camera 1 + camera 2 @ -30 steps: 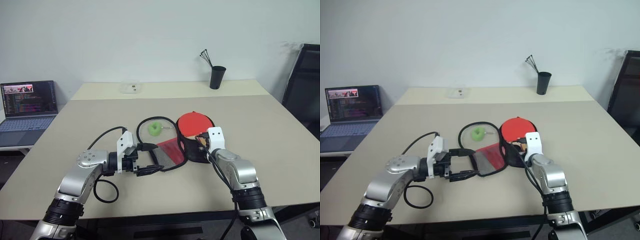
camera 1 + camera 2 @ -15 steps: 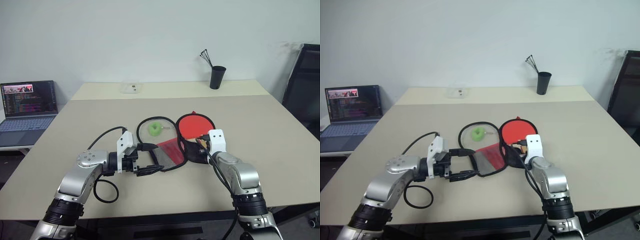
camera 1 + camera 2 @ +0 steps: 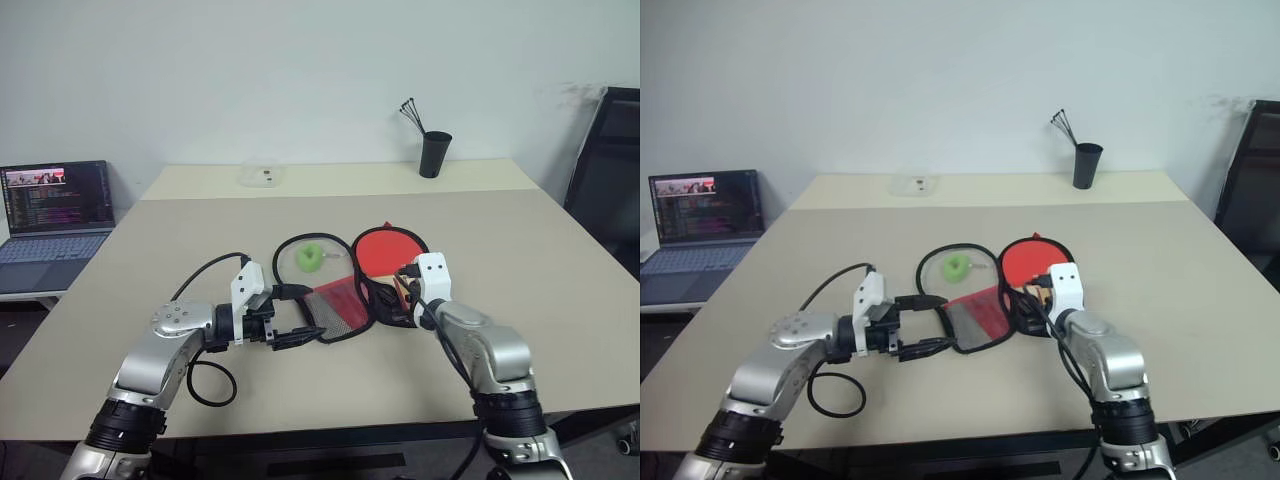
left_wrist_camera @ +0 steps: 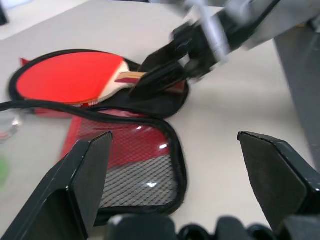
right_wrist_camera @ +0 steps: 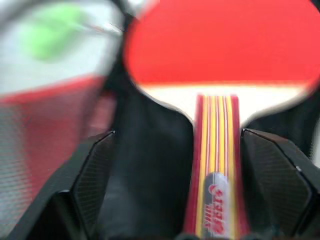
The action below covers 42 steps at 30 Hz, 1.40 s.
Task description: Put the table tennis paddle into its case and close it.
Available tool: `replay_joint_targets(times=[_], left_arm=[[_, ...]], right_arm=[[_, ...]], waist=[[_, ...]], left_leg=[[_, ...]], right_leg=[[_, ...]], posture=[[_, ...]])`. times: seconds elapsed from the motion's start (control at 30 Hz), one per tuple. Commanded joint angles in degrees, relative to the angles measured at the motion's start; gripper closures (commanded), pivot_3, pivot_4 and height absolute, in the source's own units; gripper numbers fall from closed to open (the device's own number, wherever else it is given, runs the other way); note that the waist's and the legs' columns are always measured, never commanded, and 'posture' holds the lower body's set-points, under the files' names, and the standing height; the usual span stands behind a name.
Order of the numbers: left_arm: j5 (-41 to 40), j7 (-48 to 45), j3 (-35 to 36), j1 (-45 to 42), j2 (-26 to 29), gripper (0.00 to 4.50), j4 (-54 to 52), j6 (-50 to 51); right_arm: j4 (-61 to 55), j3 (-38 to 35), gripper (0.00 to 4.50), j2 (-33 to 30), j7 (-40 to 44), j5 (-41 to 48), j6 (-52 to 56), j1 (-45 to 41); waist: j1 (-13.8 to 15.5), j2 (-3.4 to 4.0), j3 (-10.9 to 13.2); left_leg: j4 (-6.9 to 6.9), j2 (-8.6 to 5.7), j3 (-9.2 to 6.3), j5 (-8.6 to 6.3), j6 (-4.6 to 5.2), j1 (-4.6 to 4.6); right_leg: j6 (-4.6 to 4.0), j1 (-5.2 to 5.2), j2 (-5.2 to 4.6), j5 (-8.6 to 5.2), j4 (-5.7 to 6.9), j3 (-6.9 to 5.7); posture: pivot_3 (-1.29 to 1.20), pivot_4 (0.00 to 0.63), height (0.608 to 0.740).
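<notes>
The table tennis paddle [image 3: 388, 248] lies red face up on the black lining of the open case [image 3: 340, 306], and its striped wooden handle [image 5: 216, 165] points toward me. The case's red mesh flap [image 4: 132, 165] is folded out flat on the table. A green ring tag [image 3: 311, 257] lies inside the zipper loop behind the flap. My right gripper [image 3: 397, 293] is open, one finger on each side of the handle without clamping it. My left gripper [image 3: 310, 315] is open at the flap's near end, with nothing held.
A black cup [image 3: 434, 153] with pens stands at the back right of the table [image 3: 200, 230]. A small clear box [image 3: 262, 177] sits at the back middle. An open laptop [image 3: 55, 215] is off to the left, and a black chair [image 3: 610, 180] to the right.
My right gripper has opened and let go of the paddle handle, and it has lifted and drawn back a little. The paddle stays in the case. The left gripper has not moved.
</notes>
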Motion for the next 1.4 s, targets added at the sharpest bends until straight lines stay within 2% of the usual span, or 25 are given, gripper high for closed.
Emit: replay_joint_targets(times=[0.03,0.13,0.2,0.3,0.4,0.63,0.67,0.83,1.03,1.27,1.4], left_arm=[[2.01,3.54,2.78,1.18,-0.45,0.11,1.90,-3.43],[3.77,5.45,3.76,2.47,-0.27,0.11,4.56,-5.65],[4.73,6.35,4.04,2.38,-0.26,0.11,6.15,-6.84],[9.62,11.29,3.91,-0.79,-0.19,0.67,13.03,-10.01],[12.22,13.60,2.93,-4.41,-0.48,1.75,18.86,-10.18],[17.22,15.84,0.29,-8.74,-1.12,4.32,25.70,-9.05],[17.87,15.57,-0.25,-8.92,-0.99,4.47,26.10,-9.04],[19.20,16.10,-1.10,-10.15,-1.70,4.47,28.61,-8.36],[17.84,15.75,-1.29,-11.67,-6.26,4.47,29.78,-8.05],[18.50,13.69,-2.49,-15.53,-8.51,4.47,31.60,-8.56],[16.37,11.21,-2.55,-18.88,-9.82,4.47,26.96,-7.18]], right_arm=[[-10.10,-1.20,0.02,-6.43,11.12,9.80,4.93,-0.25],[-13.60,-4.85,0.02,-14.80,18.53,16.08,7.04,-1.26],[-13.83,-5.82,0.02,-17.83,20.22,18.09,7.14,-1.72],[-11.92,-6.41,0.00,-21.68,21.58,18.18,5.64,-2.84],[-9.64,-5.90,0.00,-23.60,21.68,17.13,3.70,-3.90],[-9.35,-4.32,0.00,-21.03,18.87,16.99,1.74,-3.70],[-9.63,-4.19,0.00,-20.90,18.78,17.07,1.70,-3.43],[-10.04,-4.29,0.00,-21.52,18.74,17.40,1.42,-2.46],[-10.21,-5.12,0.00,-23.58,19.64,17.56,0.77,-0.80],[-11.85,-8.82,0.00,-28.51,23.83,21.09,0.64,2.24],[-12.23,-11.01,0.00,-31.32,25.07,23.03,1.13,3.87]], waist=[[0.10,0.00,0.00],[0.14,0.00,0.00],[0.18,-0.04,0.02],[0.23,-0.04,0.02],[0.24,-0.05,0.03],[0.23,-0.06,0.03],[0.24,-0.06,0.03],[0.29,-0.06,0.03],[0.49,-0.06,0.03],[0.82,-0.07,0.03],[0.94,-0.10,0.05]], left_leg=[[0.01,0.00,-0.02,0.00,0.00,-0.01],[0.01,0.00,-0.11,-0.01,0.01,-0.02],[0.02,-0.01,-0.12,-0.01,0.01,-0.03],[0.04,-0.02,-0.15,-0.01,0.01,-0.02],[0.04,-0.02,-0.19,-0.01,0.01,-0.04],[0.03,-0.02,-0.22,-0.02,0.03,-0.24],[0.03,-0.02,-0.21,-0.02,0.03,-0.23],[0.08,-0.02,-0.33,-0.02,0.03,-0.25],[0.11,-0.04,-0.39,-0.02,0.03,-0.30],[0.13,-0.06,-0.43,-0.02,0.03,-0.32],[0.13,-0.06,-0.45,-0.02,0.03,-0.34]], right_leg=[[0.00,0.00,0.00,0.00,-0.02,-0.05],[0.00,0.03,-0.02,0.00,-0.06,-0.10],[0.00,0.05,-0.04,0.00,-0.08,-0.17],[0.00,0.07,-0.03,0.00,-0.07,-0.23],[0.00,0.07,-0.01,0.00,-0.06,-0.30],[0.00,0.03,-0.04,0.00,-0.18,-0.34],[0.00,0.03,-0.04,0.00,-0.18,-0.34],[0.00,0.03,-0.07,0.00,-0.14,-0.51],[0.00,0.05,-0.09,0.00,-0.14,-0.68],[0.00,0.05,-0.09,0.00,-0.15,-0.74],[0.00,0.05,-0.07,0.00,-0.15,-0.76]], posture=[[0.00,0.150,0.740],[0.00,0.150,0.740],[0.00,0.150,0.740],[0.00,0.150,0.740],[0.00,0.150,0.740],[0.00,0.150,0.740],[0.00,0.150,0.740],[0.00,0.150,0.740],[0.00,0.150,0.740],[0.00,0.150,0.740],[0.00,0.150,0.740]])
